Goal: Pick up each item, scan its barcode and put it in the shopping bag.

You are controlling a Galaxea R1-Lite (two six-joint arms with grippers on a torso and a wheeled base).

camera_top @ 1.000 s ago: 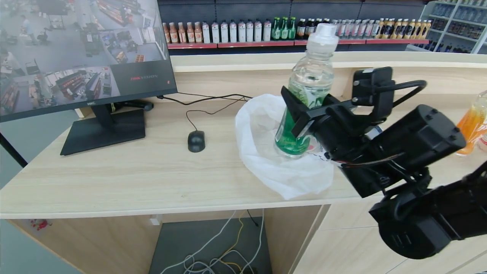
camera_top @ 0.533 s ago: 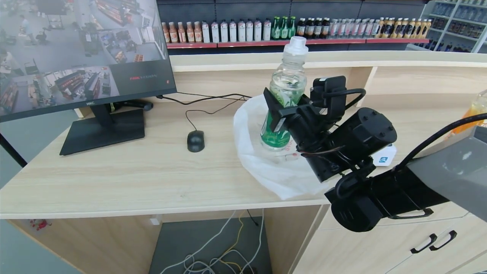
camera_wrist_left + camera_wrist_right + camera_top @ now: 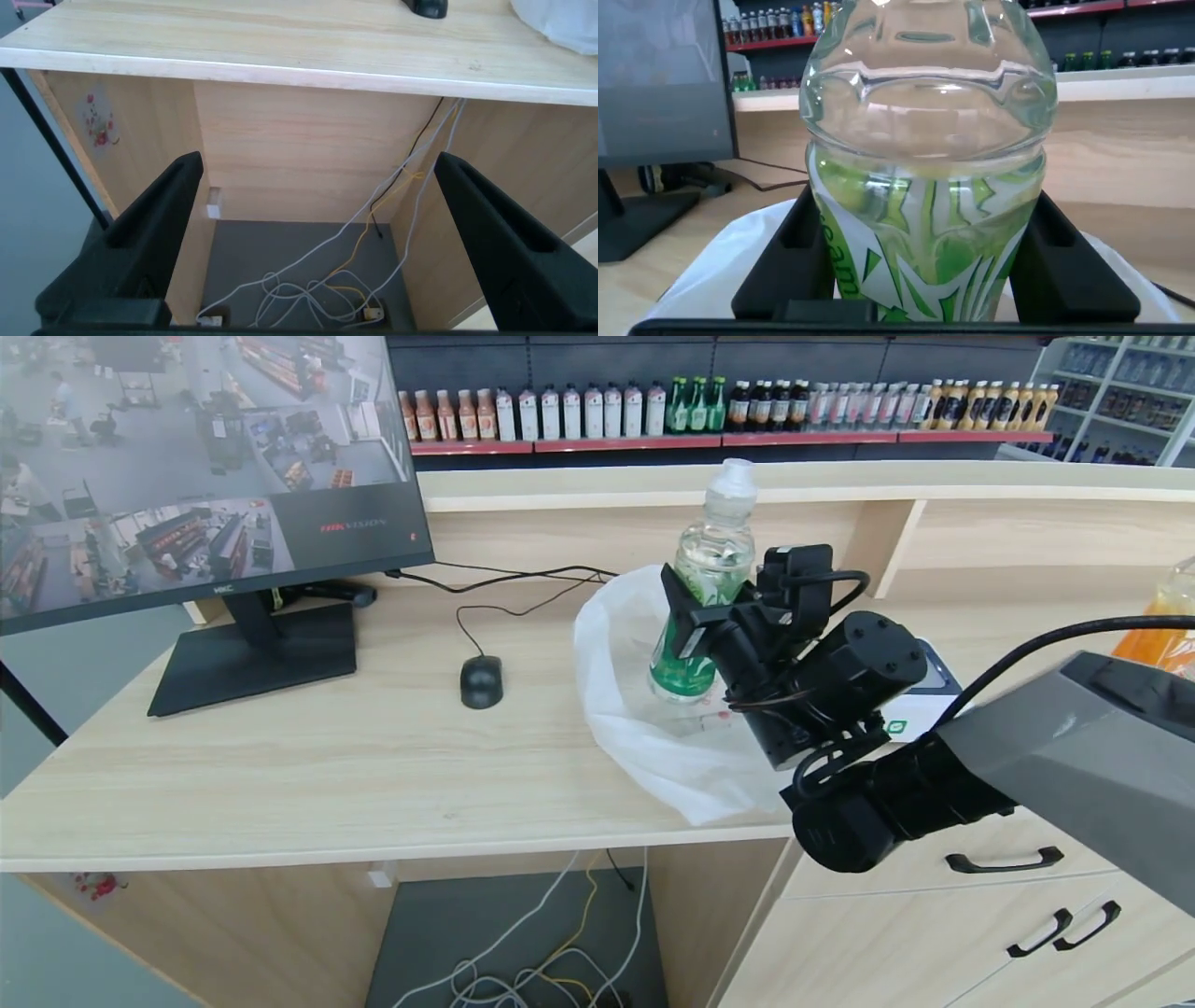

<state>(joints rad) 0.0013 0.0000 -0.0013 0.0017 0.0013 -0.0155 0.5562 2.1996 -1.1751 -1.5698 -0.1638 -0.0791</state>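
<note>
The left gripper sits in front of the desk, just above tabletop height, fingers spread wide and holding nothing. The right gripper is clamped around the labelled middle of a clear bottle, which stands upright over the white shopping bag near the front edge, right of centre. The base is at the bag's mouth; contact cannot be confirmed. Judged status: release is pending, scanning unverifiable. An orange bottle at the right edge is not yet handled.
</note>
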